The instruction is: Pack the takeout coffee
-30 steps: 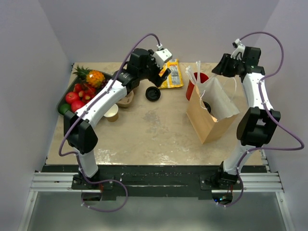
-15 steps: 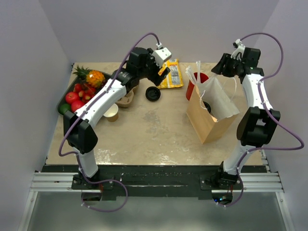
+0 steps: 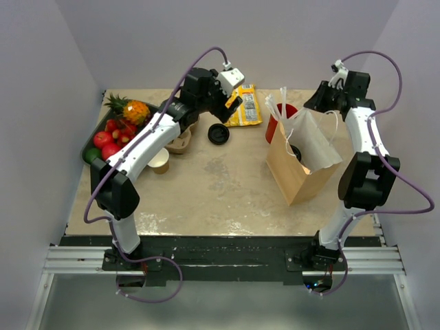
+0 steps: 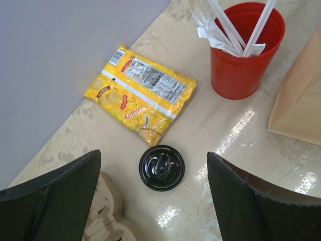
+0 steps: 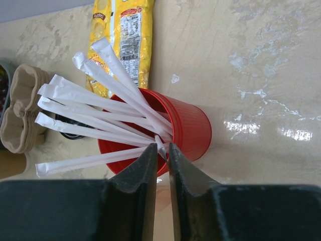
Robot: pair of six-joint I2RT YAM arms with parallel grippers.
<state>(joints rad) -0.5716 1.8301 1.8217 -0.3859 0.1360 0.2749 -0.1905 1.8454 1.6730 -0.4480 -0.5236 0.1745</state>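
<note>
The takeout coffee [image 3: 295, 152] shows only as a round black lid inside the mouth of the brown paper bag [image 3: 292, 175]. Its cup is hidden by the bag. My right gripper [image 3: 316, 103] hangs behind the bag over the red cup [image 5: 185, 128] of wrapped straws. Its jaws [image 5: 160, 146] are drawn narrow on the tip of one wrapped straw [image 5: 159, 141]. My left gripper [image 3: 232, 104] hovers wide open [image 4: 154, 156] with nothing in it, high above a loose flat black lid [image 4: 161, 167].
A yellow snack packet [image 4: 140, 93] lies behind the loose lid. A pulp cup carrier [image 3: 180, 142] and a lidless paper cup [image 3: 159, 161] sit left of it. A fruit tray [image 3: 90, 141] holds a pineapple and apples at the far left.
My right jaws have closed in from a wider gap onto the straw tip, and that wrist has shifted slightly. The left arm has not moved.
</note>
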